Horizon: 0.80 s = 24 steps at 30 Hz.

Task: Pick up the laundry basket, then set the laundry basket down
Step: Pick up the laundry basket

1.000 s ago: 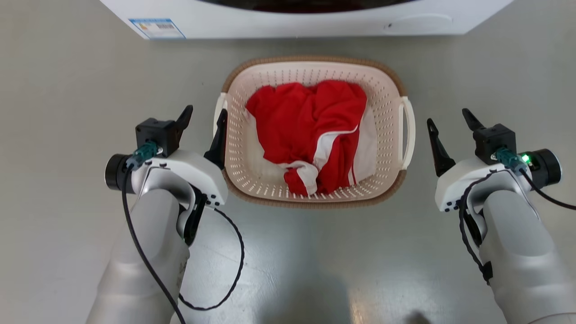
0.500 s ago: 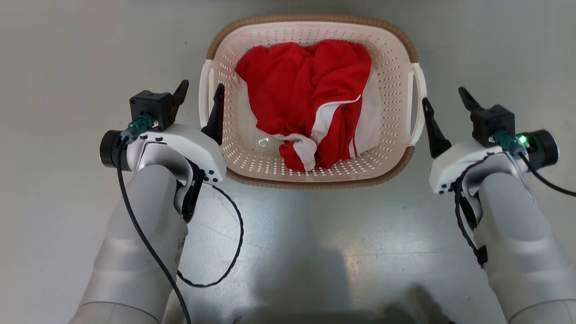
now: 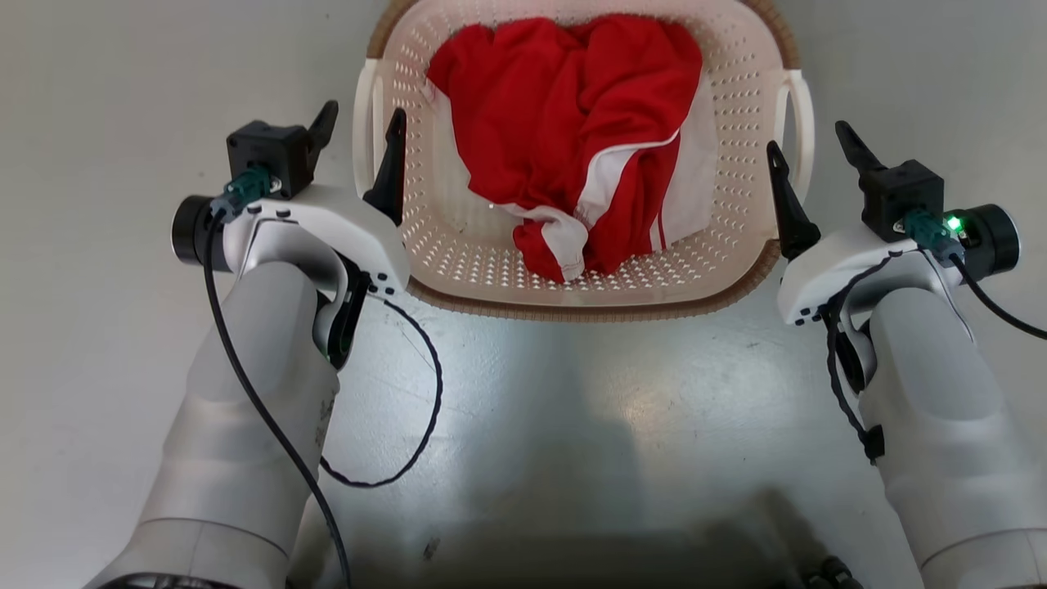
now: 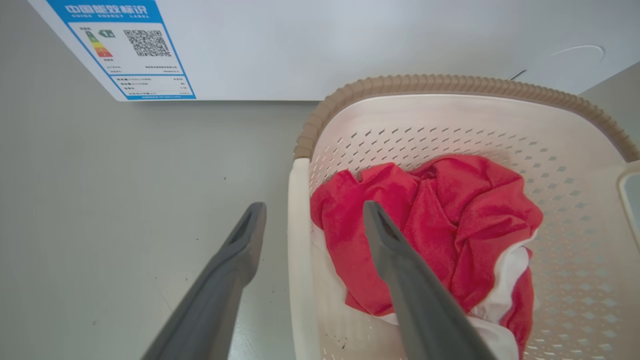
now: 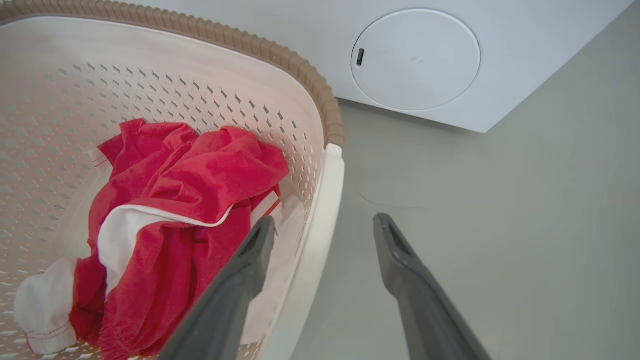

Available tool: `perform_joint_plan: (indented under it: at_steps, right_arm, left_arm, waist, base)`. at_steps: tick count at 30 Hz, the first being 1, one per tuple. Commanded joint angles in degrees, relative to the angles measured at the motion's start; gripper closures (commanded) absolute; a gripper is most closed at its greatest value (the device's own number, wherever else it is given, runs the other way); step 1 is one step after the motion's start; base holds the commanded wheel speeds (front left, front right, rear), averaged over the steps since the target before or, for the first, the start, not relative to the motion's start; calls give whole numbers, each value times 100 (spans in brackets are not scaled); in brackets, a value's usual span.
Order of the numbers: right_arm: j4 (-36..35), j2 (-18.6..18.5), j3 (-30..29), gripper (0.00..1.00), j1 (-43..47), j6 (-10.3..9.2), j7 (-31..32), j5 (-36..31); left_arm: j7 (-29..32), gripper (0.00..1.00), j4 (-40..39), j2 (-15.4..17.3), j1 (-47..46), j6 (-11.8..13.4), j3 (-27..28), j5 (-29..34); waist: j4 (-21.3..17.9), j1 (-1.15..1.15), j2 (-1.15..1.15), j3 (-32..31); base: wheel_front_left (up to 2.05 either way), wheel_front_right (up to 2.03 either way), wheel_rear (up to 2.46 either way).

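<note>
Both arms have advanced: left gripper and right gripper, fingers spread, each straddle one of two handles of the single laundry basket, on the floor before the washer; one red-and-white bundle inside.

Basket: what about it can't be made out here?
Far rim of the basket: head view, cut off by the top edge.
Its floor under the red garment: all views, covered by the cloth.
Small print of the label on the washer: left wrist view, too small to read.
</note>
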Motion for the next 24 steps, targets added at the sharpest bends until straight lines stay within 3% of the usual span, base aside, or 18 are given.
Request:
perform_joint_plan:
  at_steps: [1, 9, 24]
  right_arm:
    - [-87, 109, 81, 0, 33, 34, -69, 19]
    - [-99, 138, 54, 0, -176, 34, -69, 75]
    - [132, 157, 343, 0, -303, 34, -69, 478]
  left_arm:
    - [-29, 0, -43, 119, 12, 31, 110, 80]
    - [-29, 0, 124, 119, -308, 35, 45, 131]
    - [-29, 0, 551, 119, -499, 72, -178, 228]
  waist:
    - [5, 0, 0, 98]
    - [17, 0, 0, 452]
    - [11, 0, 0, 534]
  base:
    - [0, 0, 0]
    - [0, 0, 0]
    - [0, 0, 0]
